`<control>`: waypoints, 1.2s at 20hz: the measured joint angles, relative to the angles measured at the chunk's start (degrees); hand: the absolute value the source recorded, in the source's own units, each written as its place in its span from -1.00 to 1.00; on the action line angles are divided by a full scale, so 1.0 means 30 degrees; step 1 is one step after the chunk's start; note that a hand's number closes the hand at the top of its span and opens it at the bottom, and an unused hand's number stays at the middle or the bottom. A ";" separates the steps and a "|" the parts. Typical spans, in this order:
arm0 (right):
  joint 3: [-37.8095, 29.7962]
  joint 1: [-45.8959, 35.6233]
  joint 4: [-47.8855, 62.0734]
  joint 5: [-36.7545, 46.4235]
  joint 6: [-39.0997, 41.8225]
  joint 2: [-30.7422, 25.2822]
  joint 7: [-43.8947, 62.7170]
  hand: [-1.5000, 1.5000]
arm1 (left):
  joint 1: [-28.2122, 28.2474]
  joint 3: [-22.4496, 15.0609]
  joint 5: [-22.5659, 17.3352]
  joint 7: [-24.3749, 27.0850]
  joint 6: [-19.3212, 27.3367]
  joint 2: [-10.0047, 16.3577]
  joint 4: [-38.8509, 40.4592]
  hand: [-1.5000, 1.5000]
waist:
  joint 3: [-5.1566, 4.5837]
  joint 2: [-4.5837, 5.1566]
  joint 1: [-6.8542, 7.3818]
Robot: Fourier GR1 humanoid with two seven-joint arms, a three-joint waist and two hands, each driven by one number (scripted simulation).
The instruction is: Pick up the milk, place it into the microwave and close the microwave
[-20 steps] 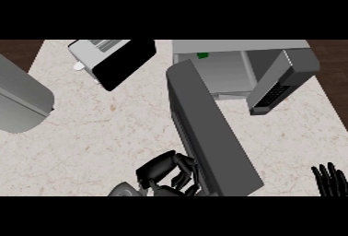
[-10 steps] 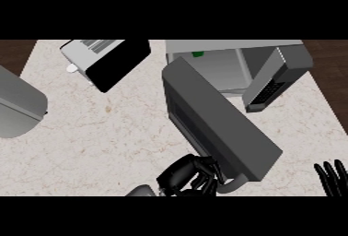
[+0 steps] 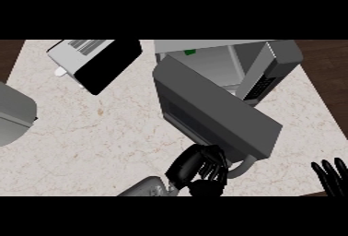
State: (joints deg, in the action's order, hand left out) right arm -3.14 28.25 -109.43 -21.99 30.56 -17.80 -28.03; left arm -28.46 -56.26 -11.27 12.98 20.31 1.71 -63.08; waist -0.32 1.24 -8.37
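Standing beside the bench [image 3: 102, 138], an onlooker takes the microwave [image 3: 272, 60] as the reference for all positions.

1. Microwave: it sits at the far right of the bench. Its cavity is open to view and its control panel runs along its right side.
2. Door [image 3: 211, 106]: it is swung out from the left side of the microwave and reaches diagonally toward the near edge of the bench. It stands partly open and hides part of the cavity. A curved grey handle [image 3: 243, 169] sits at its free end.
3. Left hand [image 3: 194, 168]: it is at the free end of the door, just left of the handle, and touches the door's edge. Its fingers are curled inward and no object is visible within them. The grey left forearm [image 3: 146, 188] comes in from the near edge.
4. Right hand [image 3: 332, 177]: it rests near the edge of the view, in front of the microwave and to the right of the door's end. Its fingers are straight and point upward, and it touches nothing.
5. Milk: it cannot be identified with certainty. A small green patch [image 3: 190, 52] shows deep in the microwave cavity, at its back left corner. Whether this is part of the milk cannot be told.
6. Other items: a toaster [image 3: 95, 57] lies to the left of the microwave. A grey rounded container [image 3: 14, 115] stands well apart, further left.
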 measured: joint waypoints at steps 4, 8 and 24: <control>0.0150 0.0090 -0.0972 -0.0510 -0.0079 -0.0182 0.0783 -1.00 | -0.1271 -0.0056 -0.1433 0.0107 0.1437 -0.0187 0.0149 1.00 | -0.0013 0.0098 -0.0366; 0.0412 0.0173 -0.1818 -0.0867 -0.0250 -0.0221 0.1459 -1.00 | -0.2755 0.0190 -0.2626 0.0289 0.2549 -0.0359 0.0786 1.00 | -0.0013 0.0200 -0.0779; 0.0259 -0.0096 -0.3990 -0.2467 -0.1196 -0.0937 0.3956 -1.00 | -0.7437 0.1867 -0.7597 0.1384 0.3679 -0.0576 0.4378 1.00 | 0.0025 0.0695 -0.1766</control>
State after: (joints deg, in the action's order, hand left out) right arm -2.36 27.97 -121.40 -29.39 26.98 -20.61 -16.16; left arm -50.77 -50.66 -34.06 17.13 31.34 -0.02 -49.94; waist -0.24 3.32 -13.66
